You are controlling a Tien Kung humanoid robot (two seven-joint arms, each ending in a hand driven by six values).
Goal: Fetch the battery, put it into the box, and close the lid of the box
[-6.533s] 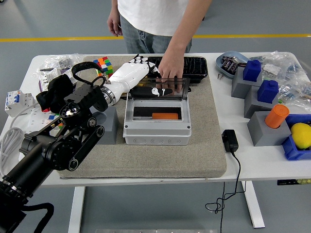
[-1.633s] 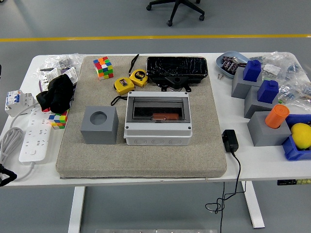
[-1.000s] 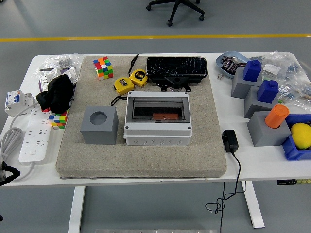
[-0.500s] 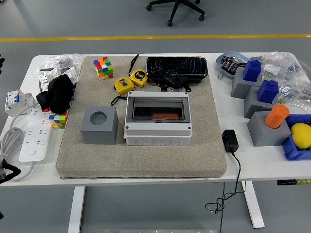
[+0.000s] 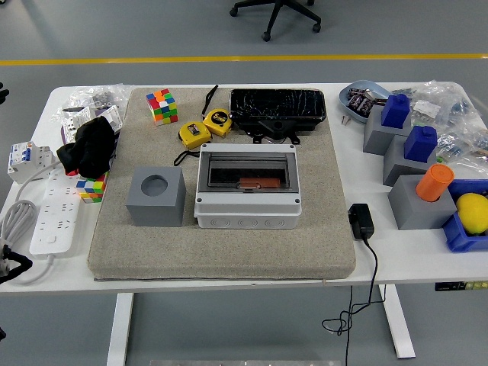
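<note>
The grey plastic box (image 5: 247,191) sits lid-shut on the beige mat (image 5: 221,244), orange battery (image 5: 258,183) inside; of the robot hands only a bit of the left shows, so their state can't be told.

grey block (image 5: 156,196) beside box (image 5: 246,191), mat front free

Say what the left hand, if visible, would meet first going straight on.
The left hand barely shows, so no line can be read. Only a dark sliver at the left edge.

Grey block w/ round hole (image 5: 156,195) on felt mat (image 5: 221,255). Rubik's cube (image 5: 161,105) at mat's far-left corner, two yellow tape measures (image 5: 204,127) nearby, black tray (image 5: 278,105) beyond. Power strip (image 5: 55,210) far left. Orange cylinder (image 5: 434,182) on grey block, right.
</note>
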